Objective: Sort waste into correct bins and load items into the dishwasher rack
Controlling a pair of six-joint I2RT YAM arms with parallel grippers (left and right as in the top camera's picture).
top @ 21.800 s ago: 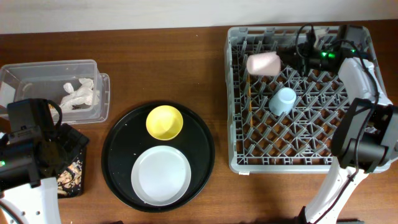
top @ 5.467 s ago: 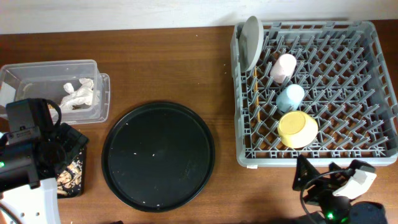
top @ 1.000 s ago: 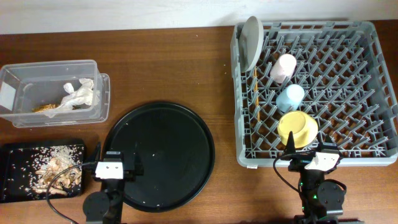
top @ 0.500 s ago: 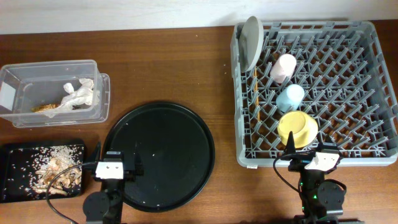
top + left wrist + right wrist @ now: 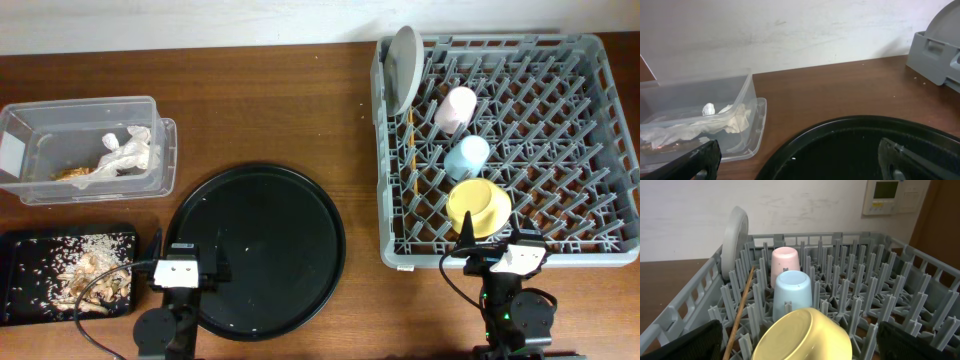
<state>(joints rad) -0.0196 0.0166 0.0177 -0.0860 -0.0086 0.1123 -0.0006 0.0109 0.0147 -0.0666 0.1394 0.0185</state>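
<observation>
Task apparently finished: plate (image 5: 404, 55), pink cup (image 5: 455, 108), blue cup (image 5: 466, 156), bowl (image 5: 478, 207) and chopsticks (image 5: 409, 150) sit in the rack (image 5: 500, 40) just ahead of the right gripper (image 5: 497, 250), tissue (image 5: 125, 152) and scraps (image 5: 85, 272) binned left of the left gripper (image 5: 188, 262); both jaws open, empty.

Our left arm (image 5: 165, 325) and right arm (image 5: 515, 318) are black, each with a white block (image 5: 180, 271) behind the jaws, blunt black fingers (image 5: 702, 159), and thin black cables (image 5: 445, 275) trailing behind.

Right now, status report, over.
Left pincer, right pincer open, empty. Pink cup, blue cup, bowl, plate, chopsticks in rack; tissue in tub, scraps in tray. Nothing in the way.
</observation>
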